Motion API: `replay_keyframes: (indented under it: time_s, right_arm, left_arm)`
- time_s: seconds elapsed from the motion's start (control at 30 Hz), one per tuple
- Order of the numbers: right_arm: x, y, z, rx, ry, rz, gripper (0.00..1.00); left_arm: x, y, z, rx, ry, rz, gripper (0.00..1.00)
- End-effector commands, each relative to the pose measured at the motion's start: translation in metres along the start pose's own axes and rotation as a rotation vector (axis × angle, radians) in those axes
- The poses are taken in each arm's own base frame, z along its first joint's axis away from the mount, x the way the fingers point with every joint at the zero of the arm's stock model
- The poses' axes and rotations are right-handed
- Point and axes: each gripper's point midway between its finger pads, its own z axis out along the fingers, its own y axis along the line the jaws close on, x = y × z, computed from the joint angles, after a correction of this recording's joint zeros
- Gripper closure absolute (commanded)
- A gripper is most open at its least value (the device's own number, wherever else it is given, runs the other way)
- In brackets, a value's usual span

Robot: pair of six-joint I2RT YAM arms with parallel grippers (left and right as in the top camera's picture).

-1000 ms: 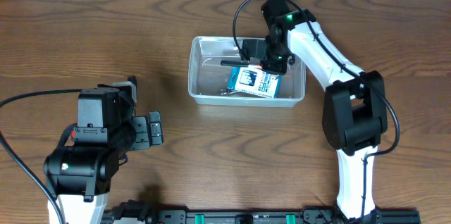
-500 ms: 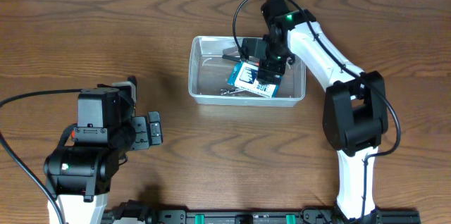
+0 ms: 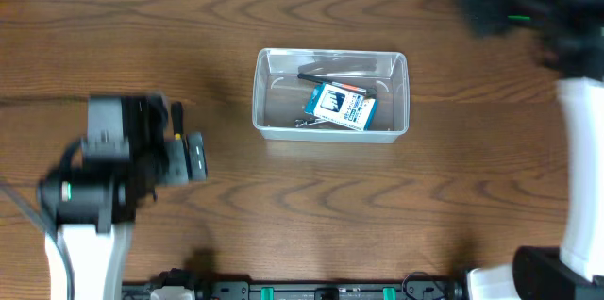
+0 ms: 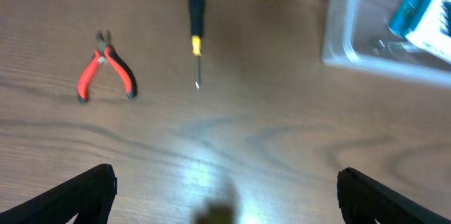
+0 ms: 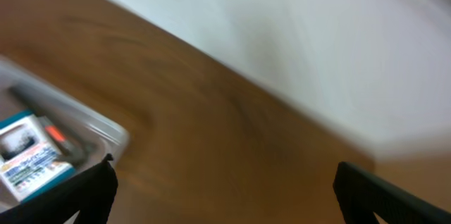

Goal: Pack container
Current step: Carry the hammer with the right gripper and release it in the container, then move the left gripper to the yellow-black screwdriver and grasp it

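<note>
Toward the far middle of the table (image 3: 377,215), the container (image 3: 278,102) sits mouth-up, its long axis running left to right — likely light, stiff and slick, so pinch a short-end rim. Your left gripper (image 4: 225,175) and right gripper (image 5: 225,171) both hang spread wide, holding nothing.

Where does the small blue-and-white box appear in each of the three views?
Overhead: the blue-and-white box lies inside the clear container, right of its middle.
Left wrist: the box is at the top right corner, cut by the picture's edge.
Right wrist: the box is at the bottom left corner.
Shared landmark: the clear container around it.
</note>
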Motion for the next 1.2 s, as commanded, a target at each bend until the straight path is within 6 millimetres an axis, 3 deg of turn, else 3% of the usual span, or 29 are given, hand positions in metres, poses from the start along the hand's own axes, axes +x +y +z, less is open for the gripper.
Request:
replay_keyframes:
  time_s: [0.0,0.17,0.3,0.43,0.63,0.8,1.17]
  right_arm:
    - [0.059,-0.028,0.023,-0.007,0.172,0.381,0.01]
    - [0.126,-0.059,0.025,0.029,0.361,0.555,0.01]
    - [0.156,-0.071,0.039,0.037,0.443,0.637,0.01]
    - [0.182,-0.066,0.065,0.003,0.533,0.667,0.01]
    - [0.218,-0.05,0.099,-0.055,0.657,0.691,0.01]
    - [0.242,-0.04,0.12,-0.086,0.725,0.702,0.01]
    - [0.246,-0.04,0.125,-0.089,0.726,0.696,0.01]
  left_arm:
    - [-0.023,0.015,0.037,-0.051,0.099,0.005,0.02]
    - [-0.052,0.032,0.107,-0.077,0.171,-0.026,0.02]
    - [-0.064,0.035,0.152,-0.074,0.193,0.025,0.02]
    - [-0.064,0.035,0.187,-0.071,0.231,0.051,0.02]
    - [-0.056,0.036,0.222,-0.068,0.285,0.071,0.02]
    - [-0.043,0.036,0.241,-0.061,0.337,0.104,0.02]
    - [-0.032,0.042,0.26,-0.059,0.34,0.121,0.02]
